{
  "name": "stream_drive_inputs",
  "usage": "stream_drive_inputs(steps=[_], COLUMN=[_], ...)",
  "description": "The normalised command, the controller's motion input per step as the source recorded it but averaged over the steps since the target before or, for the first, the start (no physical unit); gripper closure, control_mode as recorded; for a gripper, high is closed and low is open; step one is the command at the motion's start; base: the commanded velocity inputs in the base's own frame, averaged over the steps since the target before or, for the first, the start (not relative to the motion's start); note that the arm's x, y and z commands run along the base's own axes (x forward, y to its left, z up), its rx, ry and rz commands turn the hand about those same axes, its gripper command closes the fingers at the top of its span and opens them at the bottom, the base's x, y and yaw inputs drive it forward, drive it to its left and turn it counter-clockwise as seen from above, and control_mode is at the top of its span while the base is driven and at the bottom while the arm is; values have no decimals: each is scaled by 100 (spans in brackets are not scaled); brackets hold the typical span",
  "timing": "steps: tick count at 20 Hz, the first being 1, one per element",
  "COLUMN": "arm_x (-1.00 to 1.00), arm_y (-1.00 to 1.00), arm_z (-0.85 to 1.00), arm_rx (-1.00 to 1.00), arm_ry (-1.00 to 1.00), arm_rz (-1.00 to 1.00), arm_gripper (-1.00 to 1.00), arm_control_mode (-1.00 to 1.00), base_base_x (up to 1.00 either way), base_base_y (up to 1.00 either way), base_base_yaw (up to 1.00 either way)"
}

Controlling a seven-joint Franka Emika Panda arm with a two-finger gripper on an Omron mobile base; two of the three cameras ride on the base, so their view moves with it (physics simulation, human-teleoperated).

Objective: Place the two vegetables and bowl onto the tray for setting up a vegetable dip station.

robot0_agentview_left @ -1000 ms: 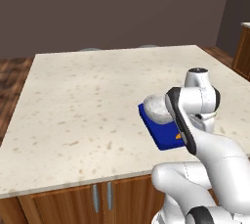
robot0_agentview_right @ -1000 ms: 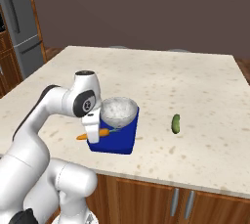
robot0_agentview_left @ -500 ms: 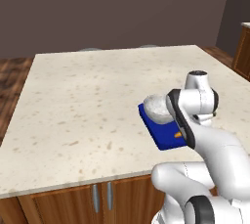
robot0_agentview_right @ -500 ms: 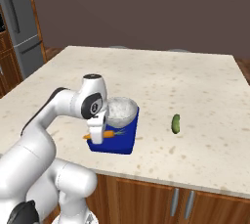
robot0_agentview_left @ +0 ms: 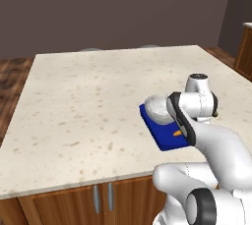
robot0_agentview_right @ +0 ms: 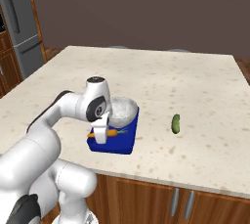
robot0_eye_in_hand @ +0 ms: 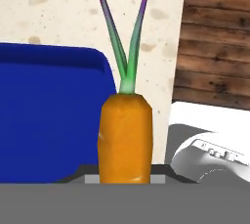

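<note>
**Carrot over the tray, cucumber left to fetch**

I have the carrot (robot0_eye_in_hand: pixel 125 137) clamped in the hand (robot0_agentview_right: pixel 101 135), which grips it around its middle with the green top pointing out to one side. In the right base view it lies roughly level, sticking out sideways from the hand toward the bowl (robot0_agentview_right: pixel 120 109), low over the near half of the tray (robot0_agentview_right: pixel 128 142). I cannot tell from these views whether it touches the blue floor or hangs just above it. Held level and low, it should roll little when I let go.

In the hand view the tray's rounded corner and rim sit just beside the carrot, with speckled worktop (robot0_eye_in_hand: pixel 58 12) beyond and wooden floor to one side. So the carrot is near the tray's edge rather than its middle. I judge that edge the risk: released here, the carrot could tip over the low rim. Nudging it further inside before opening looks wise.

The bowl sits on the far part of the tray, filling most of its width, which leaves the near strip as the free space. That explains why I bring the carrot in on this side.

The cucumber (robot0_agentview_right: pixel 176 123) lies alone on the worktop, well apart from the tray on its right, so it is the remaining item. I would say the task is about two thirds along: bowl placed, carrot arriving, cucumber not yet touched.
</note>
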Motion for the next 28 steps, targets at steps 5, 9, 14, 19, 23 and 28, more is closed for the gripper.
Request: stream_drive_inputs(steps=[5,9,14,19,23,28], arm_x=[18,19,24,23,19,14], arm_y=[0,0,0,0,0,-1], arm_z=[-21,-22,-19,-17,-17,-15], arm_rx=[4,1,0,0,0,0], arm_ry=[-3,-1,-1,-2,-2,-3], arm_rz=[0,0,0,0,0,0], arm_gripper=[100,100,100,100,100,100], arm_control_mode=[-100,-100,-100,-100,-100,-100], base_base_x=[0,0,0,0,0,0], base_base_y=[0,0,0,0,0,0], base_base_yaw=[0,0,0,0,0,0])
